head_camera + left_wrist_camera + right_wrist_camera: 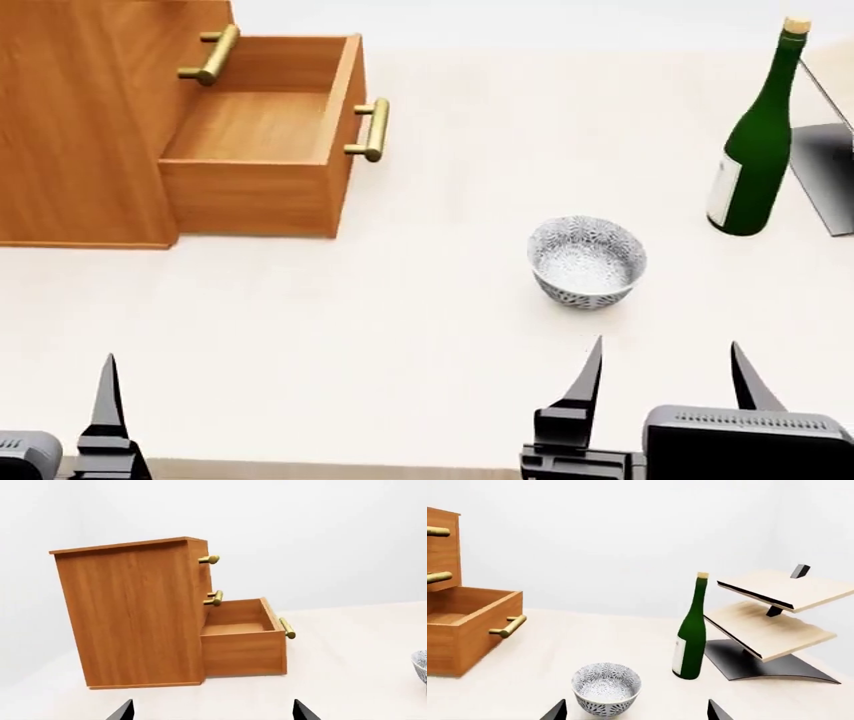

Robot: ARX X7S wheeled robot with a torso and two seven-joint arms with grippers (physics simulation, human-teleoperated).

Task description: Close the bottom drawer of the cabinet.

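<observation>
Both pincers, left pincer [54, 420] and right pincer [663, 385], hang released at our desk's [400, 330] near edge; we see the bottom drawer [260, 140] pulled out of the cabinet [80, 120] at the far left corner.

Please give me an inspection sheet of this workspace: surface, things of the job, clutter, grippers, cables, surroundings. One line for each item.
Surface: pale table, everything stands on it.
Job's things: cabinet upright; its bottom drawer is pulled out and looks empty inside; brass handle faces the open table. The two upper drawers look shut.
Clutter: patterned bowl upright, apart from the drawer; green bottle upright beside a pale wood rack with black base.
Grippers: left gripper and right gripper both open, holding nothing, at the near table edge, far from the drawer.
Cables: nothing seen.
Surroundings: plain white background, nothing else seen.
</observation>
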